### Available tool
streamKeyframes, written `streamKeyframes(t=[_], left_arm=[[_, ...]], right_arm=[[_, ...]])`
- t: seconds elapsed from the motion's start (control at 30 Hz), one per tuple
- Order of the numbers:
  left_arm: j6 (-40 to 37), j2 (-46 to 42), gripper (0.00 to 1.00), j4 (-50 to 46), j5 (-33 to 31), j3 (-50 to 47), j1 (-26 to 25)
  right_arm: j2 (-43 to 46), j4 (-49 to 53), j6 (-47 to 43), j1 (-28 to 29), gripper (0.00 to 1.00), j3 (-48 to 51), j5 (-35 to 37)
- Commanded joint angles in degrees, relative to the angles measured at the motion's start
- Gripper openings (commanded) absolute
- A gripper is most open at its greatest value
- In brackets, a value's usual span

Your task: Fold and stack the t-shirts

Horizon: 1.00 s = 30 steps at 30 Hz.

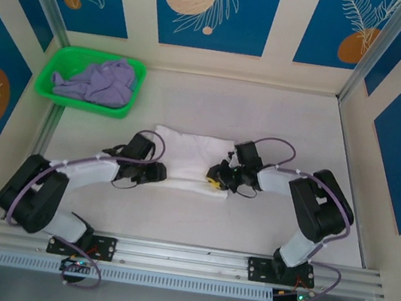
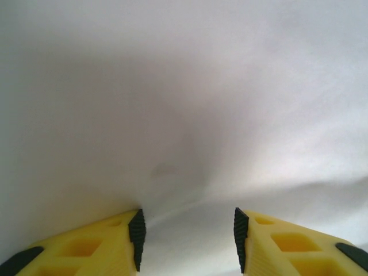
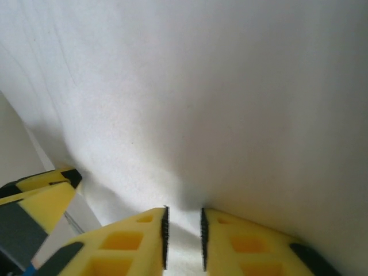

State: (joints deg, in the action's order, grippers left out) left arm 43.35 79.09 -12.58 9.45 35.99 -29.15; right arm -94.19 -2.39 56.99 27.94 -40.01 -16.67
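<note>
**Lavender tee in the basket, white tee between two hands**

The green basket (image 1: pixel 45 74) sits at the far left corner of the counter (image 1: pixel 282 118), with the lavender t-shirt (image 1: pixel 100 83) crumpled inside it. The white t-shirt (image 1: pixel 189 149) lies folded into a rectangle mid-counter. The left hand (image 1: pixel 159 173) is at its near left edge, fingers apart, with cloth across the gap. The right hand (image 1: pixel 217 177) is at the near right edge, fingers almost together with white cloth in the slit. I cannot tell whether they pinch it.
</note>
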Motion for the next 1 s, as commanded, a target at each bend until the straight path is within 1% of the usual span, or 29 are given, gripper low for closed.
streamKeyframes(t=[0.0, 0.03, 0.1, 0.13, 0.2, 0.27, 0.33, 0.4, 0.47, 0.57, 0.6, 0.63, 0.67, 0.77, 0.9, 0.97], left_arm=[[1.0, -7.5, 0.52, -7.9, -2.7, -0.1, 0.3], [0.5, -9.5, 0.54, -9.6, -4.3, 1.6, 0.4], [-0.8, -11.0, 0.55, -12.6, -6.4, 5.7, 0.9], [-1.7, -10.4, 0.55, -13.3, -6.7, 8.4, 1.2], [-2.6, -7.6, 0.51, -13.3, -6.0, 13.1, 1.5], [-3.6, -2.5, 0.43, -10.8, -4.1, 18.0, 1.4], [-5.1, 3.7, 0.35, -9.4, -2.3, 23.0, 1.3], [-7.1, 10.1, 0.29, -8.7, -2.0, 27.9, 1.3], [-9.5, 17.2, 0.26, -9.2, -1.7, 33.7, 1.2], [-11.8, 25.6, 0.23, -10.5, -2.1, 40.6, 1.8], [-12.7, 27.2, 0.24, -10.8, -3.9, 42.0, 1.8], [-13.4, 29.1, 0.24, -11.4, -6.6, 43.3, 2.2], [-13.9, 30.7, 0.24, -11.7, -7.7, 44.2, 3.0], [-13.5, 34.6, 0.25, -10.8, -6.7, 44.7, 5.6], [-11.4, 36.0, 0.26, -10.1, -10.2, 42.0, 9.4], [-10.4, 36.2, 0.27, -9.8, -9.7, 40.7, 11.0]], right_arm=[[7.4, 5.0, -1.1, 1.4, 0.33, 4.4, 6.9], [10.2, 5.7, -0.9, 1.7, 0.36, 5.0, 7.6], [14.4, 7.4, -0.6, 1.4, 0.38, 4.5, 8.4], [15.7, 8.6, -1.1, 1.0, 0.39, 3.2, 8.6], [15.6, 12.5, -3.1, 0.3, 0.38, -1.3, 9.9], [12.6, 16.5, -5.1, -0.8, 0.34, -7.4, 11.0], [8.4, 18.2, -6.1, -2.2, 0.28, -12.2, 10.6], [3.5, 19.1, -7.4, -3.3, 0.23, -16.4, 9.4], [-1.6, 22.5, -9.1, -4.2, 0.19, -22.2, 10.1], [-8.4, 24.6, -11.2, -6.2, 0.16, -28.3, 10.3], [-10.5, 24.7, -11.4, -7.1, 0.15, -29.4, 9.8], [-12.6, 25.0, -11.6, -8.1, 0.14, -30.7, 9.0], [-14.9, 25.4, -11.8, -9.3, 0.14, -31.8, 7.9], [-19.4, 25.1, -12.4, -12.3, 0.13, -33.3, 5.2], [-21.8, 24.2, -12.9, -15.1, 0.14, -33.7, 2.4], [-21.9, 23.4, -13.0, -16.3, 0.15, -33.1, 0.9]])
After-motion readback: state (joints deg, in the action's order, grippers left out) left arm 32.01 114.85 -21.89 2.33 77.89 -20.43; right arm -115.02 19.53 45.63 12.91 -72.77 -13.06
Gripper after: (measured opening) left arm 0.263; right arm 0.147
